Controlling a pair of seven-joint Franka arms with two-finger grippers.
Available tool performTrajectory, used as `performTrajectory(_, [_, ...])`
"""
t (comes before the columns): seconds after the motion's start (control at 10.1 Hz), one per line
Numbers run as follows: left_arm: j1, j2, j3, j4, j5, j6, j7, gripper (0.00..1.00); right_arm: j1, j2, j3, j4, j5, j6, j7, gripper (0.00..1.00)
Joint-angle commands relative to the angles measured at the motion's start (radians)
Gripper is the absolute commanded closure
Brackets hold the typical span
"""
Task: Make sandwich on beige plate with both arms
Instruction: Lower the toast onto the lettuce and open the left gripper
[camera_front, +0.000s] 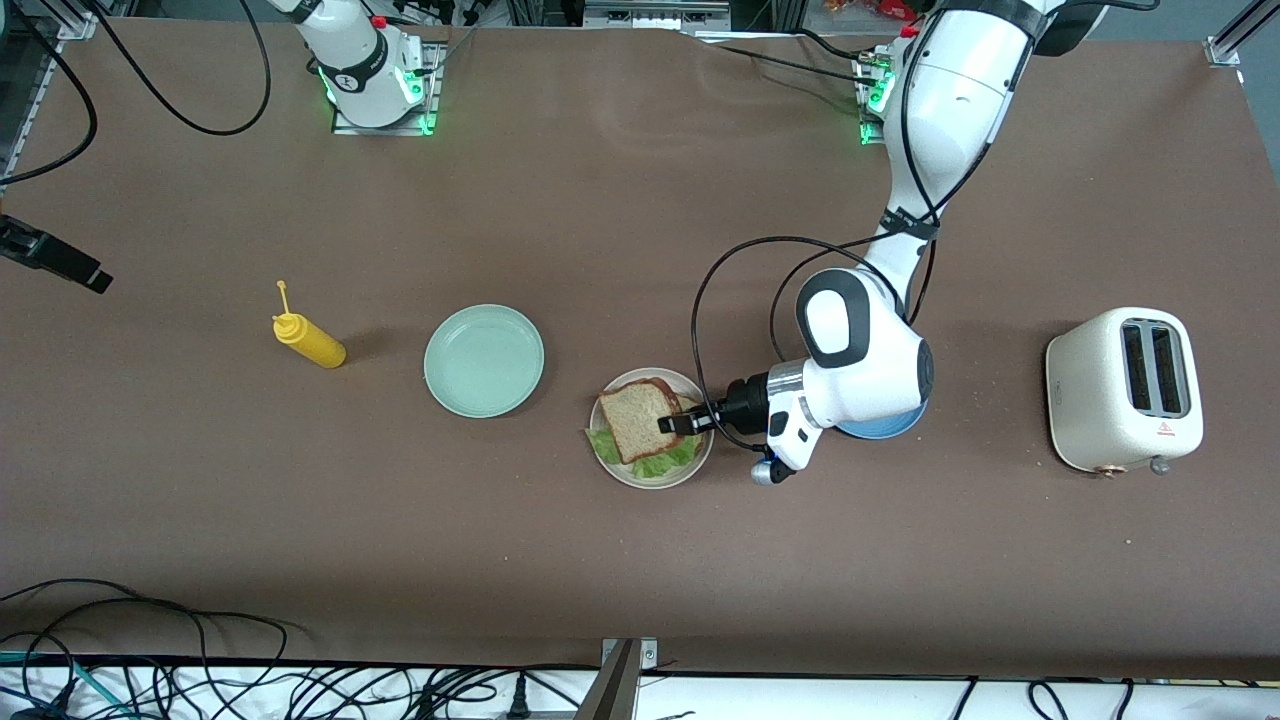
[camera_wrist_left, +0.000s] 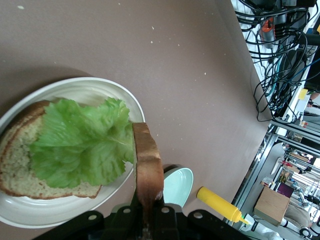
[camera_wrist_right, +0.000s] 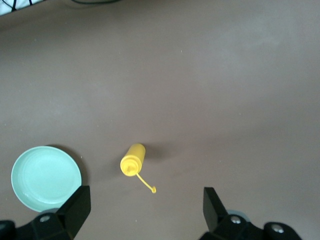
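Your top bread slice (camera_wrist_left: 146, 165) is pinched by its crust edge in the left gripper (camera_front: 683, 421), held over the lettuce leaf (camera_wrist_left: 82, 145) and bottom slice (camera_wrist_left: 20, 170) on the beige plate (camera_front: 690, 465). You grip it at the edge, likely so the fingers can slide free once it lies flat. Just past the gripper sits the mint-green plate (camera_front: 484, 360), then the yellow mustard bottle (camera_front: 310, 341). Your right gripper (camera_wrist_right: 145, 210) waits high over that bottle, jaws spread and holding nothing.
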Motion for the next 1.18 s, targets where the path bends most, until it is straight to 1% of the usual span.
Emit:
performTrajectory(0.0, [-0.007,0.034,0.01,0.029,-0.019,0.003,0.007,0.31,0.01,0.022,-0.003,0.028,0.004,0.012,0.008,0.0])
performTrajectory(0.1, [-0.005,0.034,0.013,0.027,-0.022,0.003,0.005,0.0,0.007,0.022,-0.003,0.028,0.006,0.013,0.012,0.0])
performTrajectory(0.2, [0.001,0.032,0.019,0.021,0.004,0.003,0.004,0.0,0.007,0.024,-0.005,0.028,0.006,0.015,0.014,0.0])
performTrajectory(0.3, [0.009,0.029,0.02,0.018,0.088,0.003,0.001,0.0,0.007,0.024,-0.005,0.027,0.006,0.002,0.014,0.0])
performTrajectory(0.39, [0.039,0.018,0.026,0.018,0.146,-0.003,-0.005,0.0,0.007,0.024,-0.005,0.025,0.001,0.004,0.011,0.0])
performTrajectory(0.49, [0.062,0.002,0.03,0.016,0.236,-0.017,-0.01,0.0,0.007,0.024,-0.005,0.025,0.0,0.01,0.012,0.0])
performTrajectory(0.69, [0.103,-0.014,0.03,0.016,0.407,-0.084,-0.011,0.0,0.007,0.025,-0.005,0.027,0.006,0.015,0.014,0.0])
performTrajectory(0.79, [0.148,-0.035,0.031,0.016,0.487,-0.173,-0.011,0.0,0.007,0.025,-0.005,0.027,0.007,0.015,0.014,0.0])
performTrajectory(0.89, [0.209,-0.067,0.031,0.025,0.597,-0.278,-0.01,0.0,0.007,0.025,-0.005,0.027,0.007,0.016,0.015,0.0])
performTrajectory(1.09, [0.262,-0.136,0.031,0.022,0.847,-0.441,-0.01,0.0,0.007,0.025,-0.005,0.027,0.025,0.016,0.015,0.0])
